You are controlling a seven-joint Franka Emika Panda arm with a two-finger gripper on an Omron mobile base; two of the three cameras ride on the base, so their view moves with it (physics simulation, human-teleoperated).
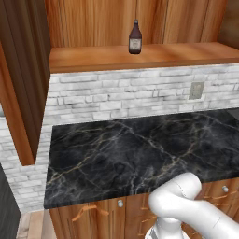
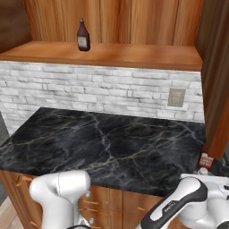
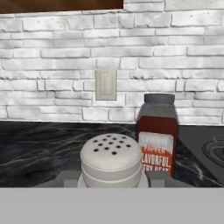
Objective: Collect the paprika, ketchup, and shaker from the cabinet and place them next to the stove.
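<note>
While the ketchup [image 1: 135, 38] is still waiting on the cabinet [image 1: 140, 56] shelf, the jaws are holding the shaker [image 3: 111, 159] over the worktop [image 3: 39, 148], just beside the paprika [image 3: 157, 131] standing by the stove [image 3: 210, 148]

From my left base camera I see the ketchup [image 1: 135, 38] standing upright on the cabinet [image 1: 93, 18] shelf board, near the middle of the board's length and clear of the vertical-grain panel, its pale label facing me. Under the shelf a white brick wall [image 1: 121, 100] runs across, with a pale outlet plate [image 1: 196, 90] toward its right end. Below that lies the black marble counter [image 1: 126, 154], veined in pale lines. Along its front edge I make out wooden drawers [image 1: 98, 215] with an orange handle [image 1: 88, 210] and round knobs [image 1: 120, 203]. My arm's white elbow [image 1: 179, 198] rises at the counter's lower right corner.
</note>
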